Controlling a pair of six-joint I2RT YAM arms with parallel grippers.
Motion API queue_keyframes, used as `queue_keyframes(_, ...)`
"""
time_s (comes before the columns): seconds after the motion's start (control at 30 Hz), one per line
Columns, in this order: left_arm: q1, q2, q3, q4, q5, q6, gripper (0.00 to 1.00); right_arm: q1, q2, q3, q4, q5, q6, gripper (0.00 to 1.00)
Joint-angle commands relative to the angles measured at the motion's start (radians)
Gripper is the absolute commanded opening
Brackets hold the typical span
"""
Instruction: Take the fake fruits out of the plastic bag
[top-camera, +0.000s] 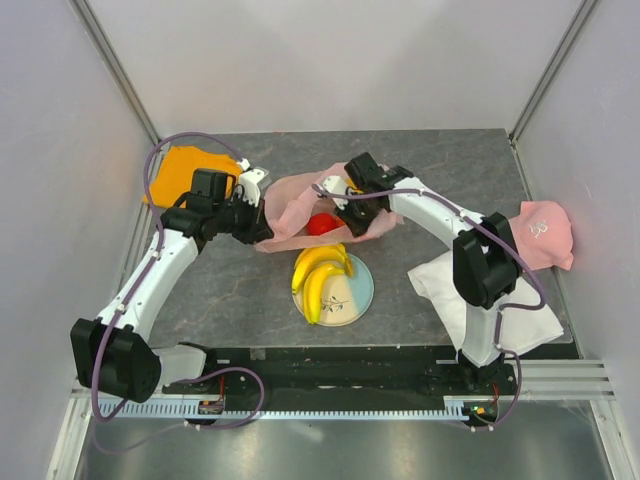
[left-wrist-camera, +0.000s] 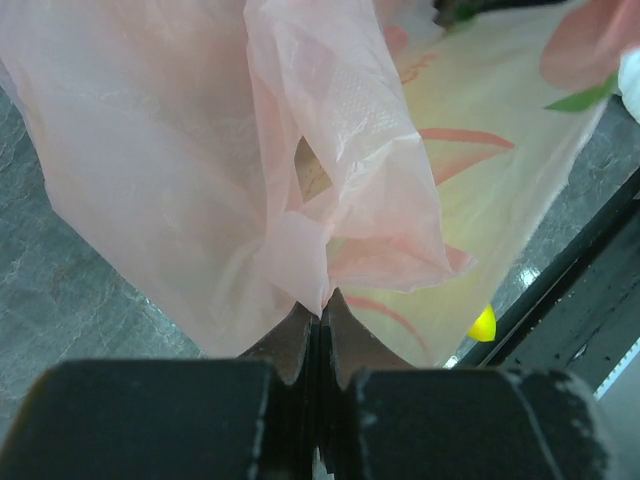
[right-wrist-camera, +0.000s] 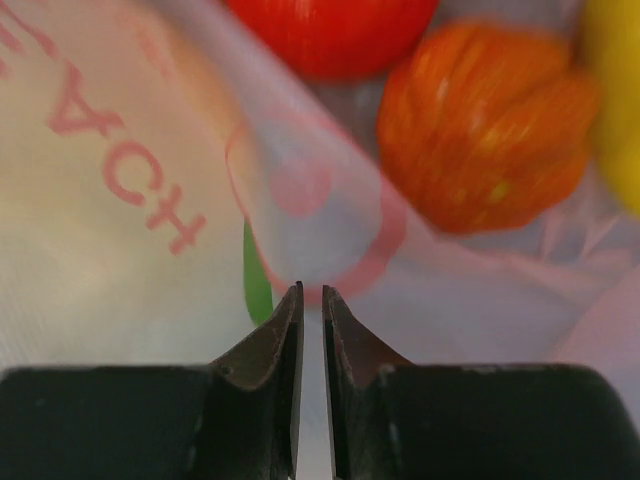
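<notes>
Top external view: the banana bunch (top-camera: 320, 272) lies on a pale plate (top-camera: 358, 295) on the desk (top-camera: 450, 170), nearer the arm bases than either set of jaws, so that piece looks done. The rest seems still to do. A red fruit (top-camera: 320, 224) sits at the mouth of the plastic bag (top-camera: 300, 205), between the two sets of jaws. Just ahead of the right jaws an orange-red fruit (right-wrist-camera: 480, 140) and a yellow fruit (right-wrist-camera: 615, 100) lie beside it, all glossy and rounded.

The left jaws are pressed tight on a gathered fold of the bag. Its film is thin, translucent pink and crinkled, printed with red lettering and green leaves. The right jaws stand nearly closed with only a thin slit between them. Film lies at their tips, but I cannot tell whether any is pinched.
</notes>
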Motion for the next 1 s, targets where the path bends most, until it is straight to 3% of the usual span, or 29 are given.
queue_keyframes(0.0,0.003,0.014,0.009,0.011,0.006,0.056,0.01,0.0,-0.167,-0.158,0.099,0.102,-0.002,0.19)
queue_keyframes(0.2,0.003,0.072,0.064,0.035,0.011,0.05,0.02,-0.011,-0.082,0.012,0.126,0.144,-0.085,0.22)
queue_keyframes(0.57,0.0,0.152,0.151,0.038,0.021,0.05,0.02,-0.072,0.238,0.308,0.141,0.136,-0.142,0.34)
queue_keyframes(0.73,-0.002,0.183,0.183,0.037,0.02,0.053,0.01,-0.083,0.353,0.412,0.13,0.152,-0.159,0.61)
queue_keyframes(0.83,-0.002,0.2,0.2,0.035,0.011,0.059,0.02,-0.091,0.376,0.431,0.115,0.141,-0.186,0.68)
queue_keyframes(0.97,-0.002,0.212,0.211,0.038,0.007,0.057,0.02,-0.089,0.407,0.426,0.107,0.167,-0.205,0.68)
